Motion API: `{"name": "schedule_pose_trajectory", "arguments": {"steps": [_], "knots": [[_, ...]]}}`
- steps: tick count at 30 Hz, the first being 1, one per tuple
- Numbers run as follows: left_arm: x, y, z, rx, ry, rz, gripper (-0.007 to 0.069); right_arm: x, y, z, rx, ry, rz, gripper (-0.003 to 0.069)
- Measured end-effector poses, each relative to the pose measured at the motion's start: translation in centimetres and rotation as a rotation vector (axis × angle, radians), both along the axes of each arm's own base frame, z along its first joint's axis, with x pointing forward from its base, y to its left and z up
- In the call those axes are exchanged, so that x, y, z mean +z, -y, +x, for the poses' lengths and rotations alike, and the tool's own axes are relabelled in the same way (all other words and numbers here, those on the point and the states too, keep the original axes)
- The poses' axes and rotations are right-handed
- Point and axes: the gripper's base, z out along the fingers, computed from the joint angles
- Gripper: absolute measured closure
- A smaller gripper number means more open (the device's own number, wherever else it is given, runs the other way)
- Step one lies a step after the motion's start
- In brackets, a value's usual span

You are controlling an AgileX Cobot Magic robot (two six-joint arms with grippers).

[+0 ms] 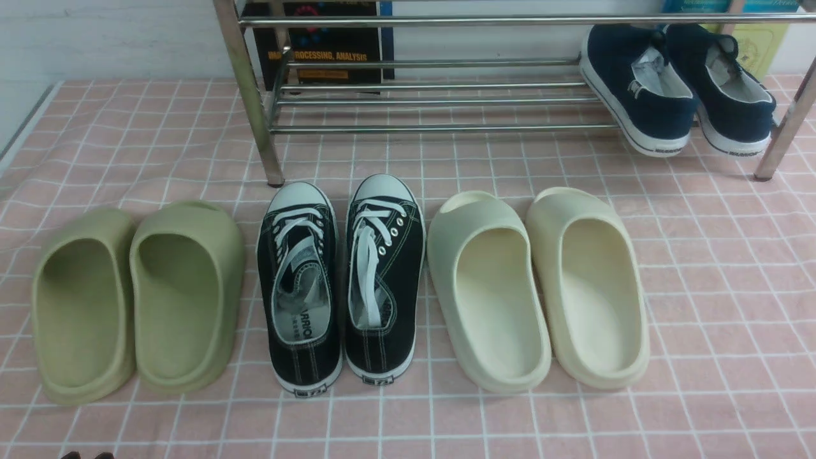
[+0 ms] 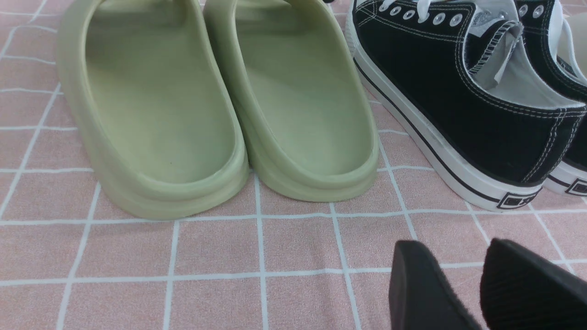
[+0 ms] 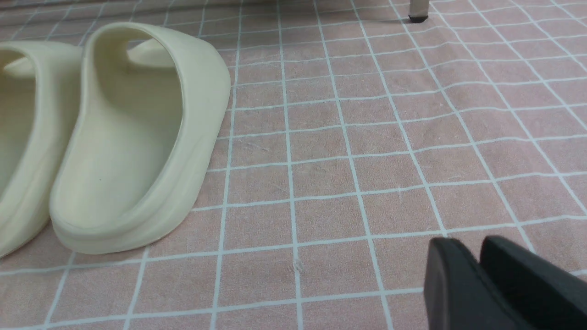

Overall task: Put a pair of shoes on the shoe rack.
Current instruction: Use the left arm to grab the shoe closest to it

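**Figure: three pairs in a row before the rack.** The pair of black canvas sneakers (image 1: 341,280) stands mid-worktop on the pink checked cloth (image 1: 733,319). The sneakers are side by side, with white toe caps facing the shoe rack (image 1: 421,102) and heels toward the robot.

A strip of bare cloth separates the toe caps from the rack's front rod. The rack's left front leg (image 1: 258,108) stands just beyond the left sneaker's toe.

The green foam slides (image 1: 137,299) lie just beside the sneakers on the left, and the cream foam slides (image 1: 539,287) just beside them on the right. Only narrow slivers of cloth show between neighbouring pairs.

On the rack's lower tier, navy slip-on shoes (image 1: 676,86) rest tilted at the right end. Bare rods run from them to the left leg, and a dark book (image 1: 325,44) stands behind.

Wide cloth lies right of the cream slides. The worktop's left edge (image 1: 25,121) shows at far left.

The left tool (image 2: 458,250) hangs low behind the sneakers' heels, its fingers partly open and gripping nothing. The right tool (image 3: 470,243) sits over bare cloth right of the cream slides, its fingers nearly together and holding nothing.
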Motion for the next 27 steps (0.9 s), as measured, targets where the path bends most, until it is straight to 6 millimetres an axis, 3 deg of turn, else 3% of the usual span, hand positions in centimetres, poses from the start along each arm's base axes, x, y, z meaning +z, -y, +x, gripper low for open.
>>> {"name": "schedule_pose_trajectory", "arguments": {"steps": [27], "knots": [[0.00, 0.00, 0.00, 0.000, 0.000, 0.000, 0.0385, 0.00, 0.00, 0.00, 0.000, 0.000, -0.002, 0.0534]]}}
